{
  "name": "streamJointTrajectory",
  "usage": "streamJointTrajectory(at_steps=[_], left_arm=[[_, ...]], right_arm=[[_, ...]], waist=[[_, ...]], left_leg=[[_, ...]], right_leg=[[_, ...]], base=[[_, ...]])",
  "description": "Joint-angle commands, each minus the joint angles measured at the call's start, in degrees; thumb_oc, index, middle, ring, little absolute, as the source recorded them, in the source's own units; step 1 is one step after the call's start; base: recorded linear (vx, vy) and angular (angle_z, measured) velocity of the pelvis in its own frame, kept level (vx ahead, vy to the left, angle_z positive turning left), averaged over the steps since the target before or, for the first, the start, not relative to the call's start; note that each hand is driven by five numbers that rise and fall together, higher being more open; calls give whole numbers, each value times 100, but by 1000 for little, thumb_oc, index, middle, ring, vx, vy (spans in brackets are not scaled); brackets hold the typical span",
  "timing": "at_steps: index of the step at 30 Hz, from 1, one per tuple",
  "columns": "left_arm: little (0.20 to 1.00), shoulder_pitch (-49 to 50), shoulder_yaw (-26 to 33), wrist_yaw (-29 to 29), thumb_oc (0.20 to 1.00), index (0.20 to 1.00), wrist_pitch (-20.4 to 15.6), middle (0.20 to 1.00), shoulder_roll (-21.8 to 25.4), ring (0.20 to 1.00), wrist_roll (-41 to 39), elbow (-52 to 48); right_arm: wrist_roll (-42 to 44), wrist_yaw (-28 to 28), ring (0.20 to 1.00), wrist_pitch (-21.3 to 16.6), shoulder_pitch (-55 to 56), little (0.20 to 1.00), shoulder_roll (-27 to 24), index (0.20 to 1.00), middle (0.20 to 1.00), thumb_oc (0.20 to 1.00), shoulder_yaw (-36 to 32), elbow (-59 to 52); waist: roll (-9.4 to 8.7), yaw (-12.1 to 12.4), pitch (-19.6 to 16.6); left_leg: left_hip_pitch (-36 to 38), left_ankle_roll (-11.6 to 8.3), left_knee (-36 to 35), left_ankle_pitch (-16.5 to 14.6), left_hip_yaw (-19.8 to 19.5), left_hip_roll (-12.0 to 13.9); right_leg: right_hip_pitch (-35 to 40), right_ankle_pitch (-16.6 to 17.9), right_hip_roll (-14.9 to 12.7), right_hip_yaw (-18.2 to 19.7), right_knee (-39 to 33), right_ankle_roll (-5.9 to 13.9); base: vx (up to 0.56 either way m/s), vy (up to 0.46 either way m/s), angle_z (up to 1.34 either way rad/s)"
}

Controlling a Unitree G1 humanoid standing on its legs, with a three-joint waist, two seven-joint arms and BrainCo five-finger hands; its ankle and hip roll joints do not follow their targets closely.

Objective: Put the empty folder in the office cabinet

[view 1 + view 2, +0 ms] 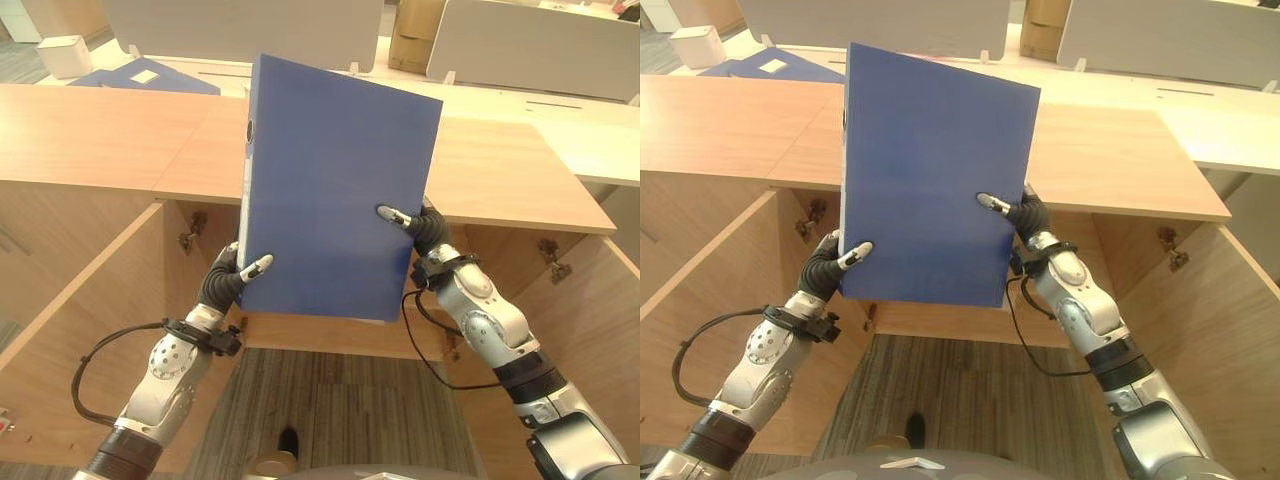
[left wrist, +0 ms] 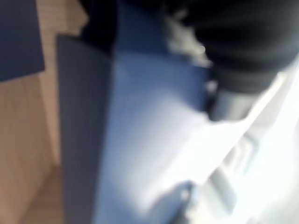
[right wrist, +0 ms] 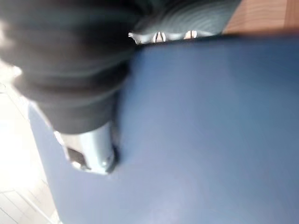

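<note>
blue folder (image 1: 335,190) is held upright between both hands, above the open wooden office cabinet (image 1: 90,130). left hand (image 1: 232,277) pinches its lower left edge, thumb on the cover; right hand (image 1: 418,226) clamps the right edge, thumb on front.

Both hands (image 1: 845,258) (image 1: 1012,208) hold the blue folder (image 1: 935,170) upright above the cabinet (image 1: 730,120).
</note>
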Motion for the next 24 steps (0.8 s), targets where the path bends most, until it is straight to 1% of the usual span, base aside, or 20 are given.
streamJointTrajectory(at_steps=[1,2,3,4,5,7,11,13,16,20,21,24], left_arm=[[200,-761,-444,16,200,200,-636,200,-100,200,22,-100],[200,-741,-428,79,200,200,-679,200,-106,200,40,-106],[495,-726,-400,245,495,495,-749,495,-111,495,103,-111],[915,-721,-367,369,915,915,-817,915,-117,915,122,-101],[1000,-709,-331,392,1000,1000,-844,1000,-122,1000,110,-90],[1000,-669,-239,476,1000,1000,-883,1000,-140,1000,100,-86],[1000,-450,-30,577,1000,1000,-979,1000,-191,1000,135,-157],[1000,-400,14,617,1000,1000,-966,1000,-201,1000,130,-209],[1000,-173,203,857,1000,1000,-979,1000,-236,1000,163,-300],[1000,-22,306,884,1000,1000,-1000,1000,-282,1000,167,-334],[1000,37,327,938,1000,1000,-1018,1000,-288,1000,155,-359],[1000,219,368,865,1000,1000,-1082,1000,-313,1000,124,-403]], right_arm=[[-298,40,200,-369,-635,200,21,200,200,200,90,67],[-357,51,200,-440,-622,200,20,200,200,200,86,77],[-457,58,200,-535,-603,200,14,200,200,200,72,78],[-498,46,200,-631,-586,200,-6,200,200,200,58,52],[-517,34,200,-664,-565,200,-19,200,200,200,30,16],[-734,9,200,-872,-507,200,-63,200,200,200,-44,-83],[-1048,35,200,-1105,-201,200,-193,200,200,200,-216,-362],[-1079,38,200,-1153,-122,200,-226,200,200,200,-237,-430],[-1291,104,200,-1442,251,200,-274,200,200,200,-337,-623],[-1472,117,200,-1574,505,200,-306,200,200,200,-393,-786],[-1601,114,200,-1661,604,200,-319,200,200,200,-396,-819],[-1781,151,200,-1851,950,200,-374,200,200,200,-410,-863]], waist=[[170,108,-227],[171,111,-223],[173,112,-221],[172,113,-219],[172,117,-215],[170,125,-205],[167,125,-183],[167,123,-179],[173,121,-155],[171,112,-141],[172,109,-129],[173,102,-96]], left_leg=[[496,47,-46,-1074,-23,-58],[496,47,-46,-1074,-24,-58],[495,47,-46,-1073,-27,-58],[495,48,-46,-1074,-30,-58],[492,49,-46,-1073,-35,-58],[486,53,-46,-1076,-51,-60],[485,59,-46,-1086,-59,-63],[484,58,-46,-1086,-57,-62],[482,62,-46,-1089,-58,-63],[469,66,-46,-1090,-59,-64],[464,67,-46,-1088,-58,-64],[448,72,-46,-1086,-53,-63]], right_leg=[[-72,-220,-77,-13,-13,118],[-71,-221,-77,-16,-13,118],[-70,-221,-76,-19,-13,115],[-69,-223,-77,-19,-13,112],[-66,-226,-77,-19,-13,109],[-67,-228,-77,-21,-13,104],[-65,-225,-82,-33,-13,107],[-65,-227,-85,-34,-13,110],[-71,-216,-87,-42,-13,121],[-85,-214,-88,-43,-13,128],[-90,-209,-89,-43,-13,131],[-97,-211,-95,-53,-13,146]], base=[[0,0,0],[0,0,0],[0,0,0],[0,0,0],[0,0,0],[0,0,0],[0,0,0],[0,0,0],[-7,-11,0],[-7,-8,0],[-35,-34,0],[-32,-38,2]])
